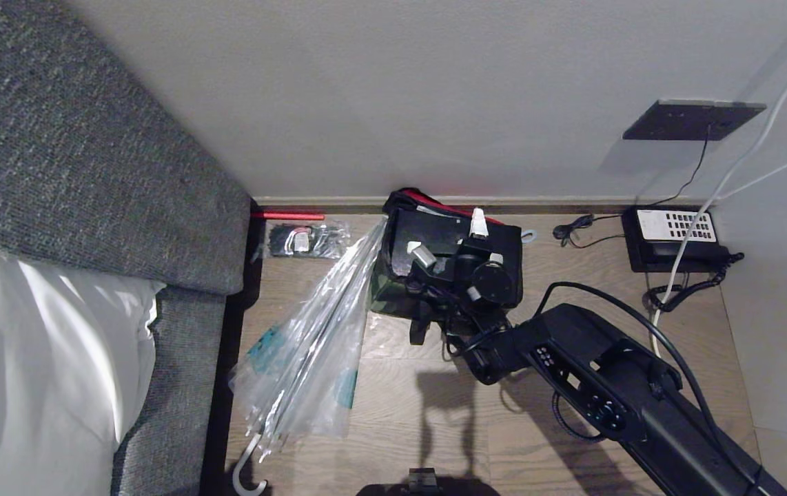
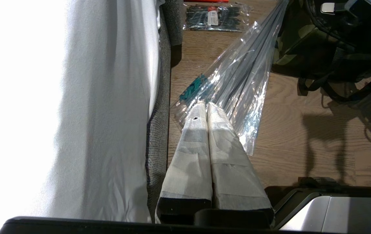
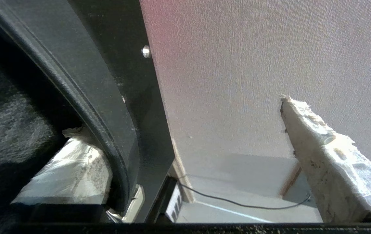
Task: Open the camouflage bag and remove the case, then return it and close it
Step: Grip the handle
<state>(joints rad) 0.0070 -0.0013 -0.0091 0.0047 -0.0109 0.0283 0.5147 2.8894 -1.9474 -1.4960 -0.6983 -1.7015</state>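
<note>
Bag: the boxy soft camouflage bag point(image 1: 393, 293) with black sides and straps sits on the brown wood floor point(image 1: 421, 386), close to the pale wall point(image 1: 435, 96). Something red point(image 1: 428, 201) shows at its far edge by the wall.
Bag edge: in the right wrist view a black panel with a rounded rim point(image 3: 107, 107) stands between the two fingers.
Right gripper: the right gripper point(image 1: 450, 239) on its black arm is over the top of the bag. Its taped white fingers point(image 3: 328, 162) are spread wide apart. One finger is behind the black panel, the other is out in the air by the wall.
Left gripper: the left gripper point(image 2: 207, 105) hangs low beside the grey bed edge point(image 2: 154, 136). Its two taped fingers are pressed together, with nothing between them.
Umbrella: a clear plastic-wrapped umbrella point(image 1: 311, 337) lies on the floor, its tip touching the bag's left side.
Small pack: a clear packet of black cable ties point(image 1: 307, 240) lies near the wall.
Phone: a black desk phone point(image 1: 672, 238) sits on the floor, well apart to the right.
</note>
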